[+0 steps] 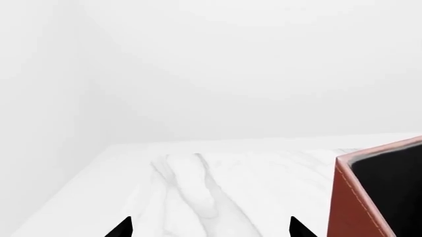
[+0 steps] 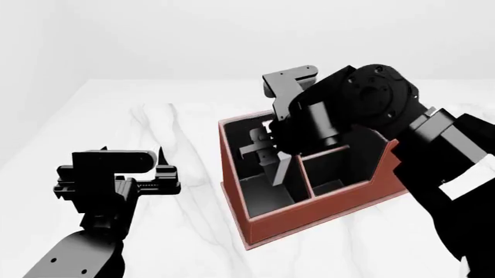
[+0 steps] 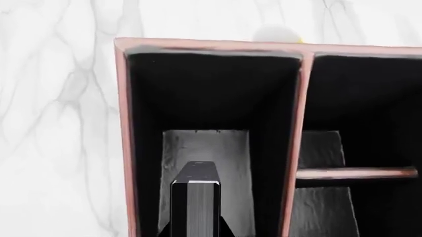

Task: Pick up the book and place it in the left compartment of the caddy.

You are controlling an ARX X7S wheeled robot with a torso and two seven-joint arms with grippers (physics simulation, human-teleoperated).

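Observation:
The reddish-brown caddy (image 2: 309,211) stands on the white marble table, its corner also showing in the left wrist view (image 1: 349,197). My right gripper (image 3: 195,230) reaches down into the caddy's left compartment (image 3: 211,89) and is shut on the book (image 3: 195,200), a thin dark volume held upright with its grey edge facing the camera. In the head view my right gripper (image 2: 267,155) hangs inside that long section (image 2: 263,194), and the book is hard to make out there. My left gripper (image 2: 133,156) hovers open over the table left of the caddy, its fingertips (image 1: 122,228) wide apart with nothing between them.
Two small middle sections (image 3: 356,148) lie beside the left compartment behind a dividing wall (image 3: 293,133). A small pale and yellow object (image 3: 277,33) peeks out beyond the caddy's far wall. The marble table (image 1: 197,187) ends in a far edge by white walls.

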